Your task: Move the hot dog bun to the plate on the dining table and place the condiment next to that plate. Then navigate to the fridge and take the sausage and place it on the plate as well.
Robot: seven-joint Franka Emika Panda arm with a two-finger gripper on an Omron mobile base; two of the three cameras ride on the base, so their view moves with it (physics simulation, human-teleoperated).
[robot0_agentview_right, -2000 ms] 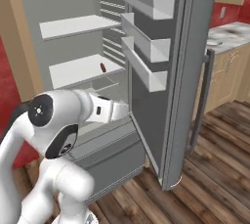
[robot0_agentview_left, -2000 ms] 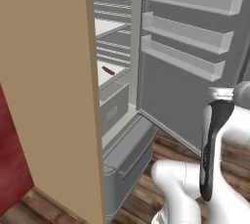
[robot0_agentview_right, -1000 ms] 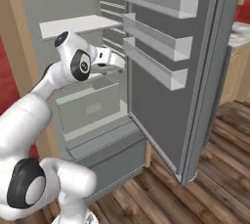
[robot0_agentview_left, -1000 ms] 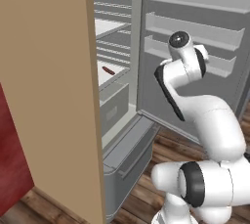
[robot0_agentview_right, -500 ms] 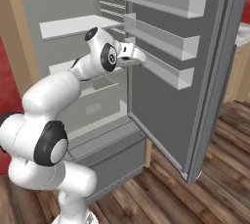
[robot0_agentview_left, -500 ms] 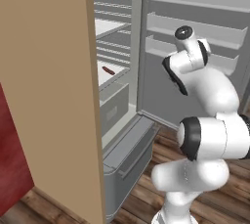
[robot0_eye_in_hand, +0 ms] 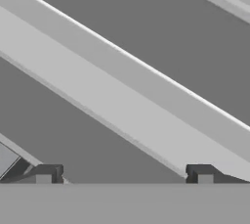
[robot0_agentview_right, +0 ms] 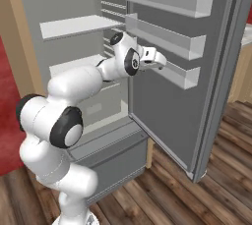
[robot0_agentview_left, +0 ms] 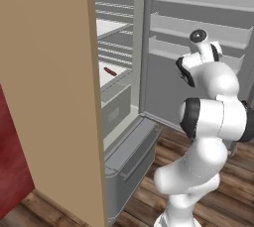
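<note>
Sausage [robot0_agentview_left: 110,71] on fridge [robot0_agentview_left: 124,28] shelf — no readable writing — hand [robot0_eye_in_hand: 124,175] open.

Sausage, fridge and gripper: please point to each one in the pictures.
sausage [robot0_agentview_left: 110,71]: left base view, middle of the thin red rod.
fridge [robot0_agentview_right: 167,96]: right base view, inner door panel.
gripper [robot0_eye_in_hand: 124,174]: hand view, midway between fingertips.

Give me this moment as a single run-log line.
stage: at open fridge | gripper: open, empty, facing a door rack | sausage: lying on inner shelf, not grasped | next: likely reach for sausage
</note>
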